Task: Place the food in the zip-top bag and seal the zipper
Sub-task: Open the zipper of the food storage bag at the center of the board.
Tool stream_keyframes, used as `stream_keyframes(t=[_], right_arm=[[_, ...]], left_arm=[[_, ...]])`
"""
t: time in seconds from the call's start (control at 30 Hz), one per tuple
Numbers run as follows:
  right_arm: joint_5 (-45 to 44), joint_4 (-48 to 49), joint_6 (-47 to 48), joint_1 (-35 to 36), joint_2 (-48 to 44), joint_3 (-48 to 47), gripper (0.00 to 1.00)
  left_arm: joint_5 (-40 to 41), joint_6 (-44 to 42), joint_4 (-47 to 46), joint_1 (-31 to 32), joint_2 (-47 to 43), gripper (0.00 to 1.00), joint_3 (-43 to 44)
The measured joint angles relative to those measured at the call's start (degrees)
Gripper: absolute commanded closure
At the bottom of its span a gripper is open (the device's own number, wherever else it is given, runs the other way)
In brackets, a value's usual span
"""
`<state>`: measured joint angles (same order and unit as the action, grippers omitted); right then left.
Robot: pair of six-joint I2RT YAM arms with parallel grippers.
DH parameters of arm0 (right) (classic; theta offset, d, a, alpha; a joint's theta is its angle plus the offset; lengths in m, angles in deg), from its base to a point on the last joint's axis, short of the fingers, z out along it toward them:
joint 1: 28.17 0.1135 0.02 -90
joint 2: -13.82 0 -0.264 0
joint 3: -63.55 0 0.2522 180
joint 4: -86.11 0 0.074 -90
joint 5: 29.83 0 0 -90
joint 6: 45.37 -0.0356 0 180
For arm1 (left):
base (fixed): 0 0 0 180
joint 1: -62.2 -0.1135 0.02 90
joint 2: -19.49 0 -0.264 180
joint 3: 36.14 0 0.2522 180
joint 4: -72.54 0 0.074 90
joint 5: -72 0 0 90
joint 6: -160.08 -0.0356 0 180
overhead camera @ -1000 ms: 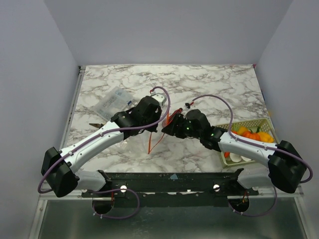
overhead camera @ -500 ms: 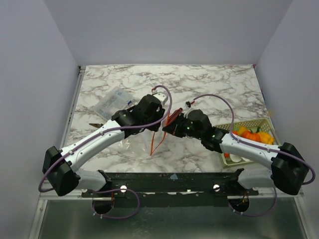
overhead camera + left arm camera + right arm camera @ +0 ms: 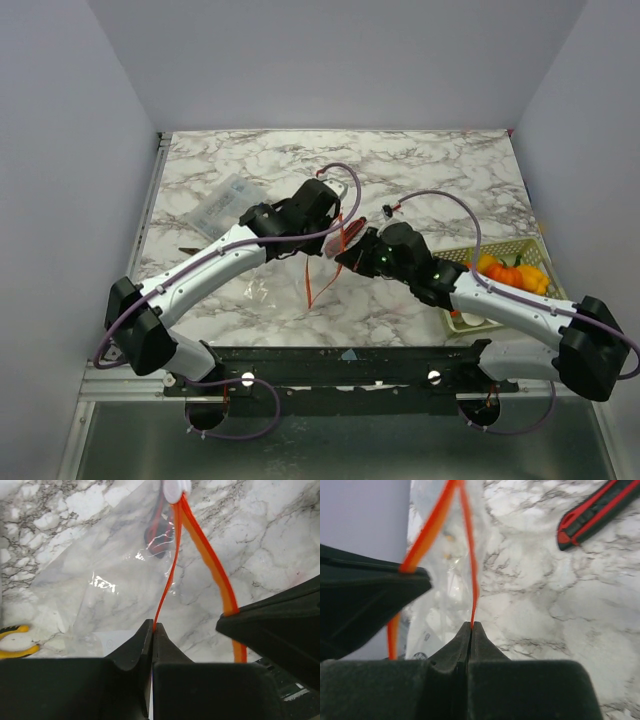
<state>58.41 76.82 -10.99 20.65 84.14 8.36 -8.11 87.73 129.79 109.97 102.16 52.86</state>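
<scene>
The zip-top bag (image 3: pixel 95 570) is clear and hangs off the table between my two grippers. Its zipper (image 3: pixel 315 283) is an orange-red strip split into two lips. My left gripper (image 3: pixel 152 628) is shut on one lip (image 3: pixel 167 580). My right gripper (image 3: pixel 471 626) is shut on the other lip (image 3: pixel 471 565). The two grippers (image 3: pixel 338 226) (image 3: pixel 349 258) are close together in the top view, and the mouth is held slightly apart. A white slider (image 3: pixel 175 487) sits at the strip's far end. The food (image 3: pixel 510 272), orange and white pieces, lies in a basket at the right.
A pale green basket (image 3: pixel 498 247) stands at the right edge. Another clear bag (image 3: pixel 225 200) lies at the far left. A slim red-and-black stick (image 3: pixel 597 510) lies on the marble. A yellow-handled thing (image 3: pixel 15 641) lies at the left.
Both grippers have risen a little with the zipper in them. The left arm has kept about the same reach.
</scene>
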Motion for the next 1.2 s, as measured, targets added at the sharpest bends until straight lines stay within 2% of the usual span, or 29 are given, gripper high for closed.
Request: stream_keyframes(t=[0.27, 0.43, 0.63, 0.83, 1.07, 1.13, 1.2], right_arm=[[-11.37, -10.64, 1.70, 0.00, -3.61, 0.02, 1.00], [-11.89, -13.14, 3.78, 0.00, -3.30, -0.09, 0.99], [-11.89, -16.39, 6.34, 0.00, -2.19, -2.16, 0.84], [-11.87, -20.98, 8.83, 0.00, -1.29, -8.13, 0.61], [-13.64, -28.22, 10.10, 0.00, -3.52, -11.47, 0.49], [-15.50, -30.86, 10.19, 0.00, -4.66, -12.31, 0.47], [-19.06, -34.86, 9.66, 0.00, -5.64, -13.79, 0.41]], left_arm=[[2.49, -1.57, 1.77, -0.02, -0.50, 1.00, 3.96], [1.01, -3.34, -1.79, 0.00, -3.63, 1.00, -1.77], [-1.97, -3.67, -2.43, 0.00, -3.89, 1.00, -3.32], [-2.91, -3.02, -2.82, -0.02, -2.99, 1.00, -3.32], [-3.15, -2.64, -2.86, -1.27, -2.38, 1.00, -3.32], [-3.72, -2.36, -2.86, -2.43, -2.38, 1.00, -3.32], [-4.90, -1.86, -2.95, -3.87, -2.38, 1.00, -3.32]])
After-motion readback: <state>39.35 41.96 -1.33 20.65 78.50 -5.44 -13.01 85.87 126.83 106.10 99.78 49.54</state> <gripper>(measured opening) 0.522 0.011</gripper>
